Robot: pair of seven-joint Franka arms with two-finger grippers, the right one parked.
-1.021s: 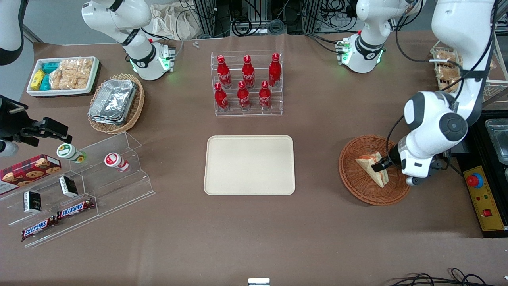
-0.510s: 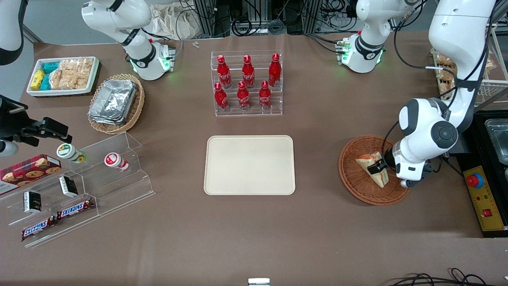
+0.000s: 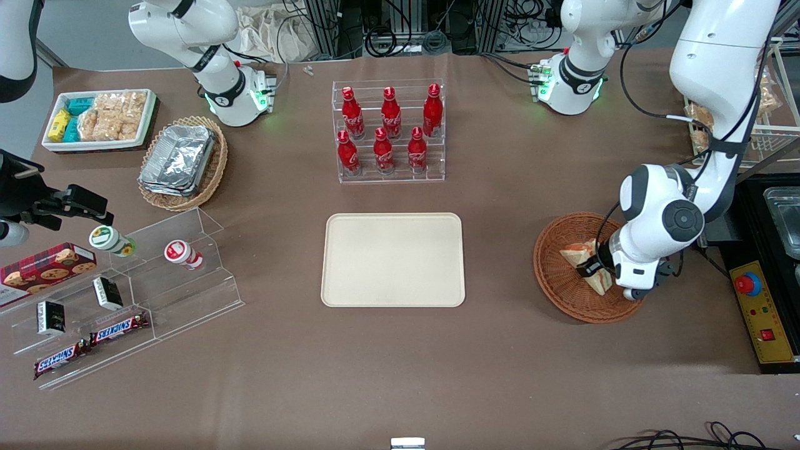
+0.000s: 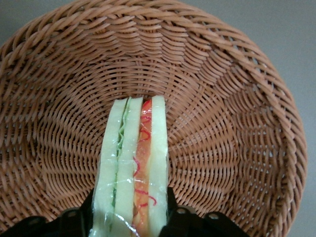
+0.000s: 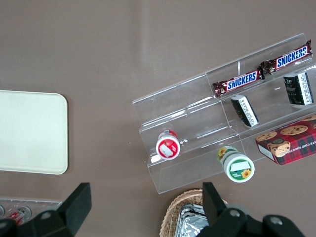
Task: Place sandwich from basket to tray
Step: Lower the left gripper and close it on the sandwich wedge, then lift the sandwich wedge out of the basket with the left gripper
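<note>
The sandwich, a pale bread wedge with orange-red and green filling, lies in the round reddish-brown wicker basket toward the working arm's end of the table. My left gripper reaches down into the basket and is shut on the sandwich. In the left wrist view the sandwich stands on edge, its wrapped sides pressed by the black fingers of the gripper, with the basket weave all around. The cream-beige tray lies bare at the table's middle, well apart from the basket.
A clear rack of red bottles stands farther from the front camera than the tray. A tan basket of foil containers, a white snack tray and a clear stepped stand lie toward the parked arm's end. A control box sits beside the basket.
The left arm's wrist has lowered straight down over the basket, bringing the fingers down around the sandwich. The sandwich itself has stayed where it was.
</note>
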